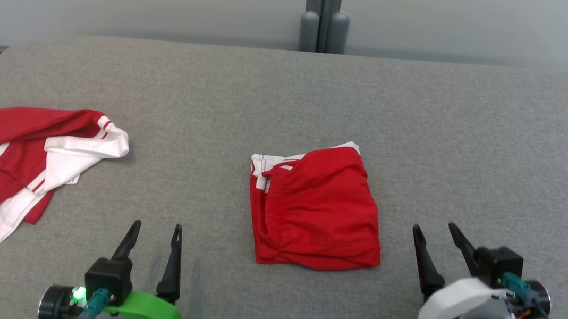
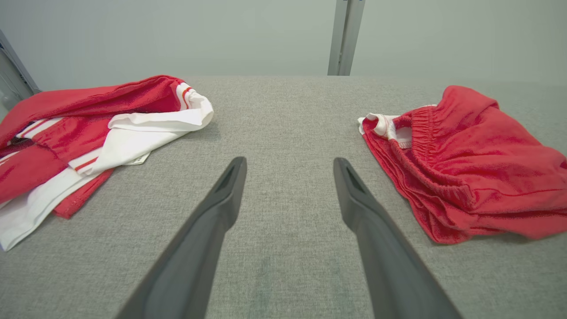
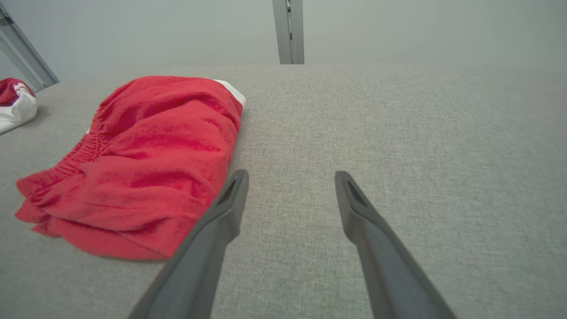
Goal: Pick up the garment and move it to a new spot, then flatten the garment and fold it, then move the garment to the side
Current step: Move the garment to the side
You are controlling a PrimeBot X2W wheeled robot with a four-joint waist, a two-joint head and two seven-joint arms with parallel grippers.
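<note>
A red garment (image 1: 318,211) with white trim lies folded into a rough square at the middle of the grey table (image 1: 292,91). In the left wrist view the garment (image 2: 469,164) sits to the right of my fingers; in the right wrist view the same garment (image 3: 146,164) sits to their left. My left gripper (image 1: 157,225) stands open near the front edge, left of the garment and apart from it, with nothing between its fingers (image 2: 289,160). On the garment's other side my right gripper (image 1: 434,227) is open too, and bare cloth-covered table shows between its fingers (image 3: 291,173).
A second red and white garment (image 1: 16,161) lies crumpled at the table's left edge, also seen as a red and white heap (image 2: 88,124) from the left wrist. A grey post (image 1: 325,11) rises behind the far edge. The table's right half is bare grey fabric.
</note>
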